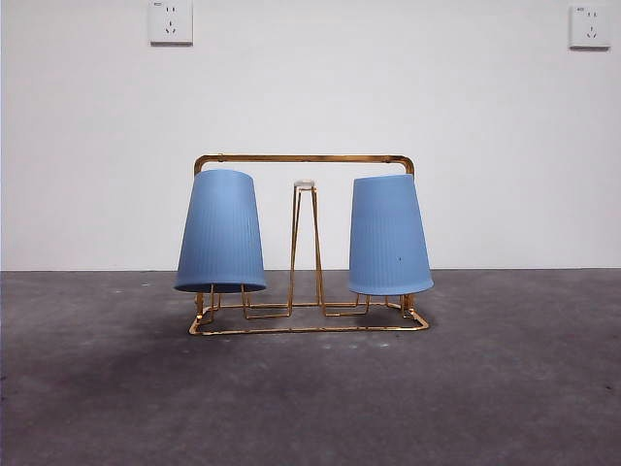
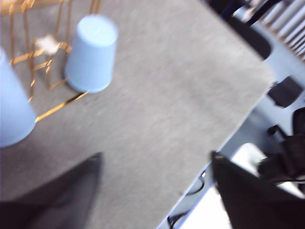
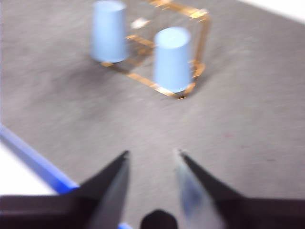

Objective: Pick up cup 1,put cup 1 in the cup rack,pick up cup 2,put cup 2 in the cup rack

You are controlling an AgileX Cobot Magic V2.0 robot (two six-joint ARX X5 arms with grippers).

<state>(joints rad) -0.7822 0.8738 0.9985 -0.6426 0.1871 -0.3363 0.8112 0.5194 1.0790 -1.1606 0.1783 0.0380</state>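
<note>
Already racked, cup 1 (image 1: pixel 389 236) and cup 2 (image 1: pixel 221 233) seem light and slippery; we'd grip mid-wall, both grippers' fingers (image 3: pixel 110 183) agape.

Cup 1 (image 1: pixel 390 235), blue ribbed w/ dark speck, hangs upside down on cup rack (image 1: pixel 309 246) right side; cup 2 (image 1: pixel 221 232), no speck, inverted on left, both slightly tilted.
</note>
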